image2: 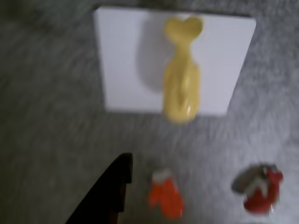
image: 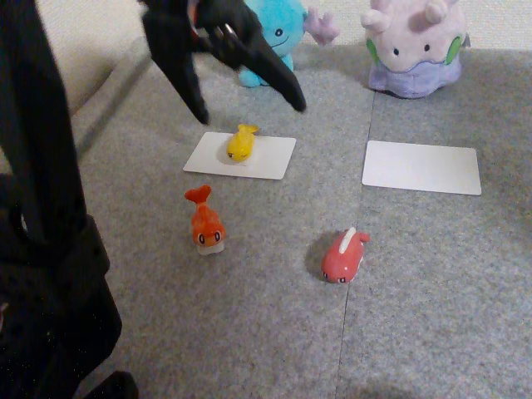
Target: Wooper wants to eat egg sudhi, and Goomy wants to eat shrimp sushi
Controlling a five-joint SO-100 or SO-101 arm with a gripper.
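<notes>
Two black fingers of the gripper are seen spread wide apart with nothing held between them, hanging above the carpet just behind the near white card; in the wrist view one finger tip enters from the bottom edge. Egg sudhi is set on that card, in front of Wooper, so that half is judged done; shrimp sushi stands on the carpet near the card, well apart from the second white card that lies bare before Goomy. Shrimp sushi is judged light, rigid and glossy, hence likely slippery; a hold across the rounded orange body is advised, not the thin forked tail, which is raised and could twist out. Its look: orange back, white underside, red-orange tail, dot eyes; in the wrist view it is blurred. A red figure lies nearby and is to be avoided.
</notes>
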